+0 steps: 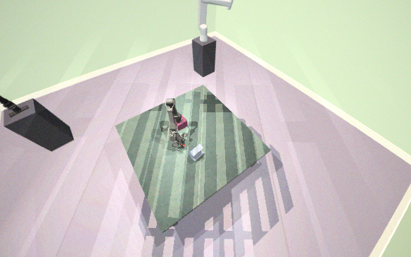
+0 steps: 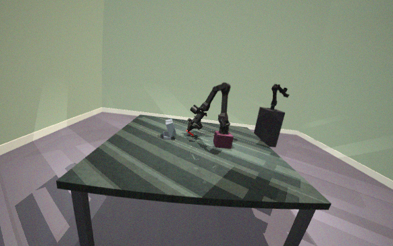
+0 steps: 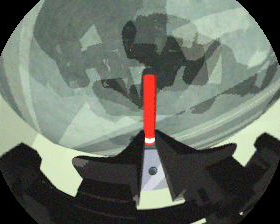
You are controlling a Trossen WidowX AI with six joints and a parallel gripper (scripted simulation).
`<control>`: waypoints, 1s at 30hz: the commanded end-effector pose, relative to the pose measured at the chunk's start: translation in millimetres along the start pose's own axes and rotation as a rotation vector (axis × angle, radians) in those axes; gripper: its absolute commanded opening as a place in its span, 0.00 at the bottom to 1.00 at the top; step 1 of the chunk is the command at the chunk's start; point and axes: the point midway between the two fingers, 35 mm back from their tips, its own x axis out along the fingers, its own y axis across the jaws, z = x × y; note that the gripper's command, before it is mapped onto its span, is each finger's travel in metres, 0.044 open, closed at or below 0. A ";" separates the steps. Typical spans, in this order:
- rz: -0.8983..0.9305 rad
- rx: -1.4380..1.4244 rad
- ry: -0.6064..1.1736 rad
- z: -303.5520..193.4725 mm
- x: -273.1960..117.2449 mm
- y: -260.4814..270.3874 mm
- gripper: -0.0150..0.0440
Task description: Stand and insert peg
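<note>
Over a green table (image 1: 175,208) (image 2: 194,201) on pinkish flooring, the jaws (image 1: 183,144) (image 2: 188,130) pinch the red peg (image 1: 183,145) (image 2: 190,134) (image 3: 149,105) near its white band (image 3: 149,141)

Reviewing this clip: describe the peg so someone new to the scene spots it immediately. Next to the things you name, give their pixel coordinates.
On the striped green table (image 1: 224,155) (image 2: 167,169), a dark arm rises from a maroon block (image 1: 181,123) (image 2: 223,140). Its gripper (image 2: 188,130) (image 3: 148,132) holds the peg (image 2: 190,134) (image 3: 149,105) near its white-banded end. It is the slim, bright red stick, unlike the pale, blocky sloped panel (image 1: 196,152) (image 2: 170,128) (image 3: 152,160) nearby.
</note>
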 end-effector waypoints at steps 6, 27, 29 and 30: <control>0.000 -0.003 0.086 3.9 -6.3 -0.4 0.34; 0.000 -0.002 0.266 13.4 -17.2 -0.5 0.34; -0.001 -0.002 0.283 14.4 -18.2 -0.5 0.34; -0.001 -0.002 0.291 14.9 -18.6 -0.5 0.34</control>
